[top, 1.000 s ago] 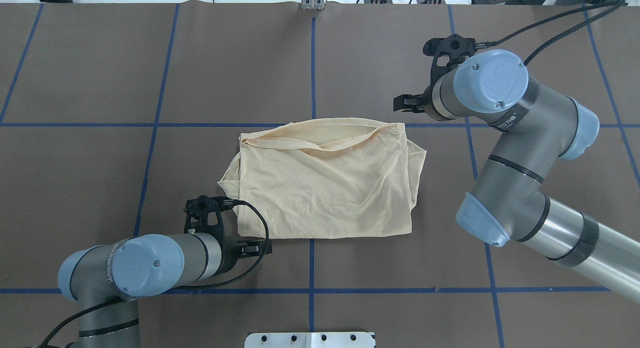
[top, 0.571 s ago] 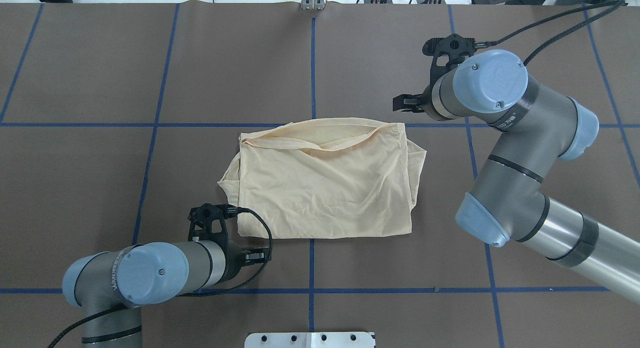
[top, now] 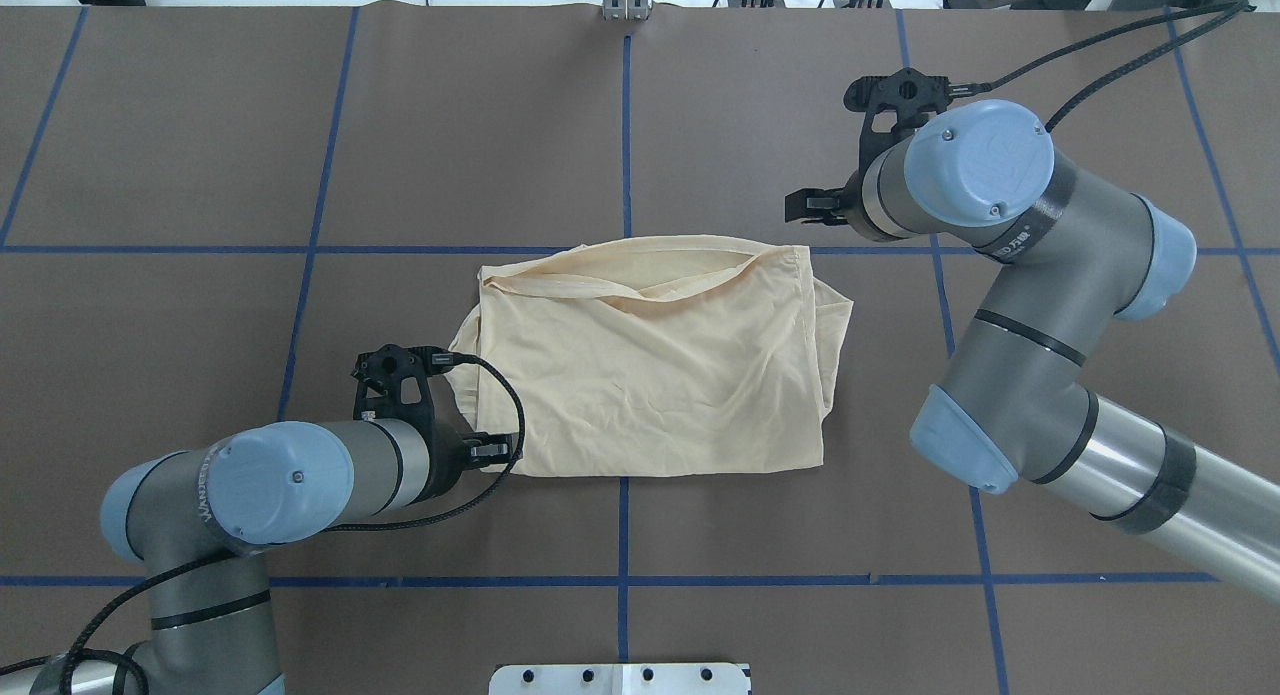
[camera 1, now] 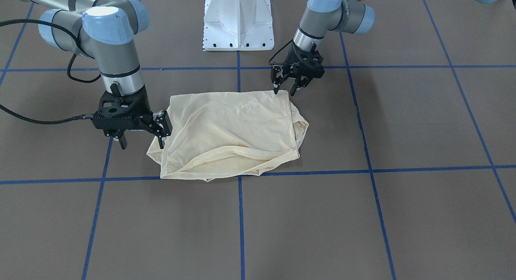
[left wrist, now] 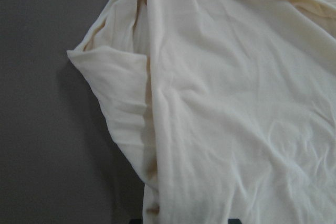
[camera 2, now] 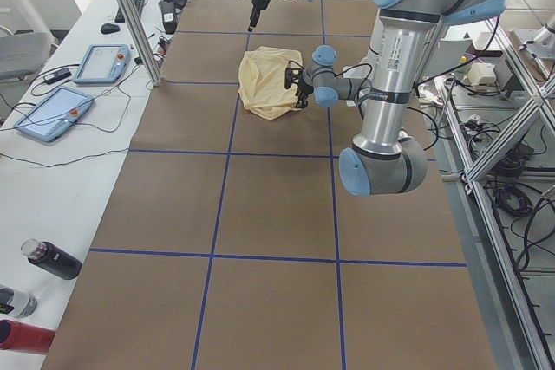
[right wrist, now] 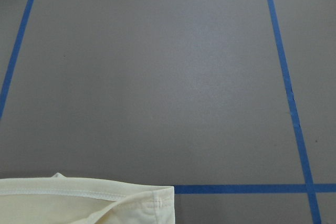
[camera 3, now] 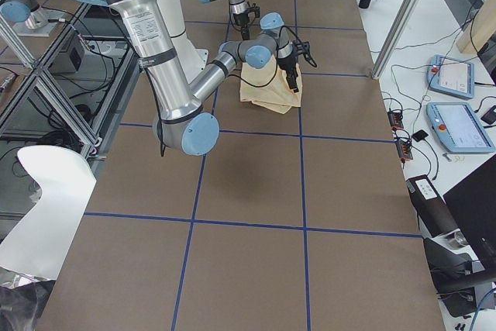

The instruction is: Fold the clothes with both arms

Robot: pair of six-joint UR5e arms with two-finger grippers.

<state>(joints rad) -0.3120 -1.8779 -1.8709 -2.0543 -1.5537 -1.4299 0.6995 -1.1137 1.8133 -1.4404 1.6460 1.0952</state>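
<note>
The clothes are one pale cream shirt, folded into a rough rectangle at the table's middle with no print showing. It also appears in the other views. My left gripper hangs open just over the shirt's near left corner, holding nothing. Its wrist view is filled with wrinkled cloth. Open too, my right gripper hovers just outside the far right corner. Only that hemmed corner shows at the bottom of its wrist view.
Blue tape lines cross the brown table cover. The white pedestal base stands at the robot's side. Off the table's far side lie tablets and bottles.
The left arm shifted slightly toward the robot, then a little forward and left, keeping its gripper by the shirt's near left corner. The right arm has barely moved. The shirt lies unchanged.
</note>
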